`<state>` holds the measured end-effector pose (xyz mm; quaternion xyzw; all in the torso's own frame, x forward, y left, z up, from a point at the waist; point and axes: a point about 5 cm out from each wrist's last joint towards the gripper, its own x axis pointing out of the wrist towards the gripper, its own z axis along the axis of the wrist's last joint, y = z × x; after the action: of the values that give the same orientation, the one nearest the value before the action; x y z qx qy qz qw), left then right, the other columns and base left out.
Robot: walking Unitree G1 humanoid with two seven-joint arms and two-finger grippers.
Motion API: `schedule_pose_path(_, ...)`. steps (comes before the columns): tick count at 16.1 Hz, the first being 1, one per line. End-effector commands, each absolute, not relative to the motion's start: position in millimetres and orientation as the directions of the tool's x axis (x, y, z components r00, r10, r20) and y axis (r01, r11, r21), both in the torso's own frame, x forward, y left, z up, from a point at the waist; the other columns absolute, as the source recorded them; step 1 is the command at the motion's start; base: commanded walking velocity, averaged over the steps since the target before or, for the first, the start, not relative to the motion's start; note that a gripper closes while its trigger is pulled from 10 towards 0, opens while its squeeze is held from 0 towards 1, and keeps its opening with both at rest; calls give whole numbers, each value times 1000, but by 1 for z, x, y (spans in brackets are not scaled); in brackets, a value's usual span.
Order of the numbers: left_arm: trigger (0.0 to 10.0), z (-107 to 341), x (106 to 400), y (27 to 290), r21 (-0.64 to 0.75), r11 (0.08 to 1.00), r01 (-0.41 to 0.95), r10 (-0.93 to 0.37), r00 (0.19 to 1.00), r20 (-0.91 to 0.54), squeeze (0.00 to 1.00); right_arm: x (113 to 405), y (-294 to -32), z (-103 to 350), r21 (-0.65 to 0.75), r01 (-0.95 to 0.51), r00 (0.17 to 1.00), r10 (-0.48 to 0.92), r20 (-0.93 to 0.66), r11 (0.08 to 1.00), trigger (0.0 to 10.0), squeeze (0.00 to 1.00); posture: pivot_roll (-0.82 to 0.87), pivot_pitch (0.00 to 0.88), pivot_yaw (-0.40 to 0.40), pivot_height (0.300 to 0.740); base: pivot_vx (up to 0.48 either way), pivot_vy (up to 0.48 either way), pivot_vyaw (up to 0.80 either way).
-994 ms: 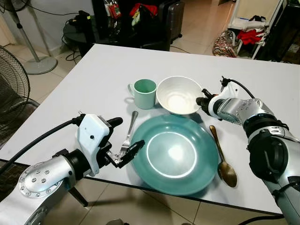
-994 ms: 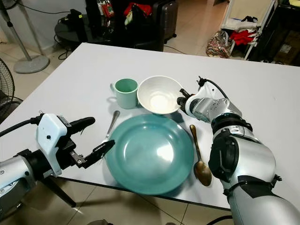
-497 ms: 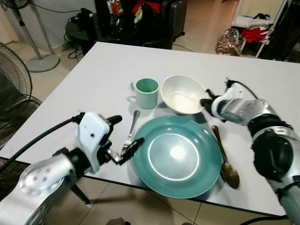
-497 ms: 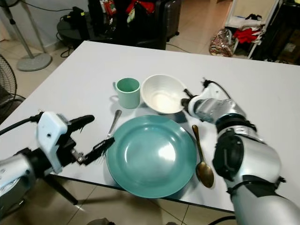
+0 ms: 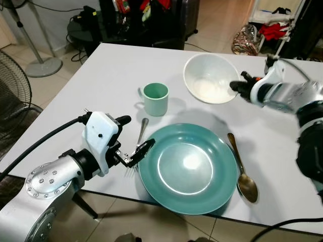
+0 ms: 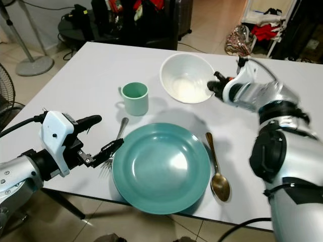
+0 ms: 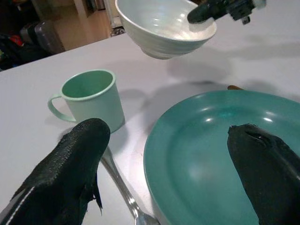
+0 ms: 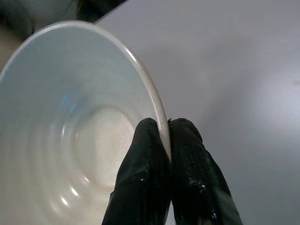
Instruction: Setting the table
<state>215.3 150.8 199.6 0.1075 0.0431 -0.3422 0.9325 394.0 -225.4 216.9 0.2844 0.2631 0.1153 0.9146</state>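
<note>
the right end effector (image 6: pixel 217 86), pinched shut on the rim of the round white ceramic bowl (image 5: pixel 209 78), has lifted it off the white table (image 5: pixel 96 80) to the teal plate's (image 5: pixel 186 166) one o'clock, so placement is underway. the left end effector (image 5: pixel 132 146) hovers open over the silver fork (image 5: pixel 140 136) at nine o'clock.

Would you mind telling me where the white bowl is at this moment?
The white bowl is held by its rim in the right gripper, lifted above the table, beyond the teal plate and right of the green mug.
</note>
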Motion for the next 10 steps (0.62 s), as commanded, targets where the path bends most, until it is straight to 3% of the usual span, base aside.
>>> schedule_pose_path(1, 10000, 201, 216, 153, 186, 737, 649, -630, 761, -158, 0, 393, -221, 233, 561, -177, 799, 450, -398, 809, 0, 0, 30, 50, 25, 740, 0, 0, 0)
schedule_pose_path(4, 10000, 201, 215, 157, 193, 732, 653, -631, 757, -169, 0, 377, -214, 233, 540, -346, 629, 616, -474, 768, 0, 0, 28, 44, 21, 740, 0, 0, 0)
schedule_pose_path(10, 10000, 200, 210, 154, 182, 714, 676, -652, 737, -178, 0, 343, -198, 207, 564, -452, 378, 721, -581, 691, 0, 0, 17, 41, 28, 740, 0, 0, 0)
